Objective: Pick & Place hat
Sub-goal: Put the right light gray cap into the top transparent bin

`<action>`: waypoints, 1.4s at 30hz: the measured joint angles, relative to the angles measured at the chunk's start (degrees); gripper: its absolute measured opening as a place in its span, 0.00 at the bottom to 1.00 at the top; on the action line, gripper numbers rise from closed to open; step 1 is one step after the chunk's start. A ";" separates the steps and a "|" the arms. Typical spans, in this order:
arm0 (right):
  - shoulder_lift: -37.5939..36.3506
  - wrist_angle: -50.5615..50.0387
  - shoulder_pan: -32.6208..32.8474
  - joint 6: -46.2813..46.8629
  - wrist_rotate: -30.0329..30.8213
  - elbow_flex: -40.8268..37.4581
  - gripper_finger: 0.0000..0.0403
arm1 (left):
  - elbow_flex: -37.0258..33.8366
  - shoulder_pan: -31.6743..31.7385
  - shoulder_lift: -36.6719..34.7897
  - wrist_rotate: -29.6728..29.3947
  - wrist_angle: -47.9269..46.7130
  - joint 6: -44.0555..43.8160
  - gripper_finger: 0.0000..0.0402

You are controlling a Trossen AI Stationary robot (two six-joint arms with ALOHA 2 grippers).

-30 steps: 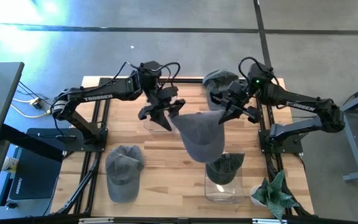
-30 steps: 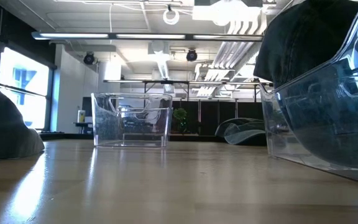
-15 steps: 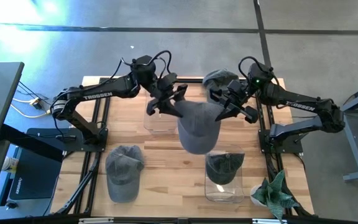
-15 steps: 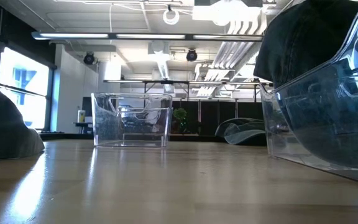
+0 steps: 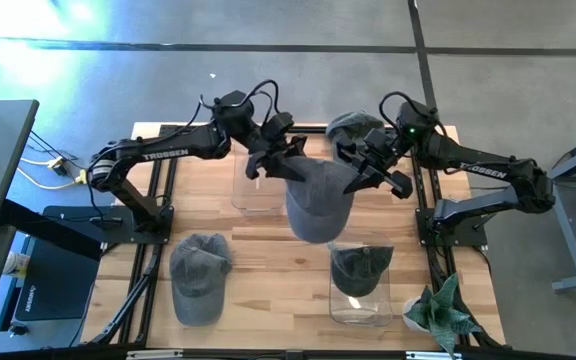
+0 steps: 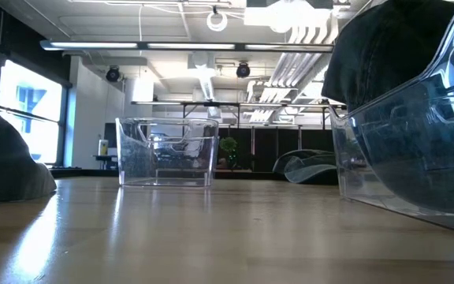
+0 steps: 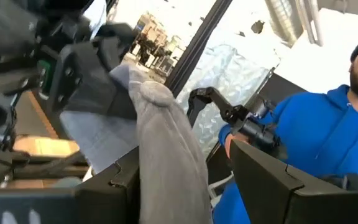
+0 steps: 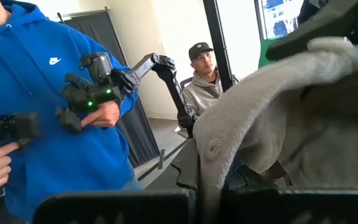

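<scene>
Carry step: left gripper is part open around one side, right pinches the other side of the grey hat [image 5: 318, 203], held up betw. empty clear box [image 5: 251, 192] & box w/ hat [image 5: 361, 285]; next prob. lower into empty box, then let go.

Ceiling lamps [image 6: 217, 20] light the room brightly — glare washes the floor [image 5: 28, 45] in the high view. The left wrist view is overexposed and blurred.
</scene>
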 joint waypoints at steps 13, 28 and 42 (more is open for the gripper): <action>0.00 -0.86 0.02 0.31 -0.19 0.00 0.01 | 0.00 0.12 0.04 5.91 -0.07 -0.02 0.08; 4.81 -2.19 0.24 17.14 -3.05 0.09 0.49 | 0.00 0.13 0.04 4.17 -4.92 1.24 0.01; 5.95 1.59 1.55 19.49 2.14 0.09 0.51 | 0.00 0.13 0.04 -0.47 -10.87 4.55 0.00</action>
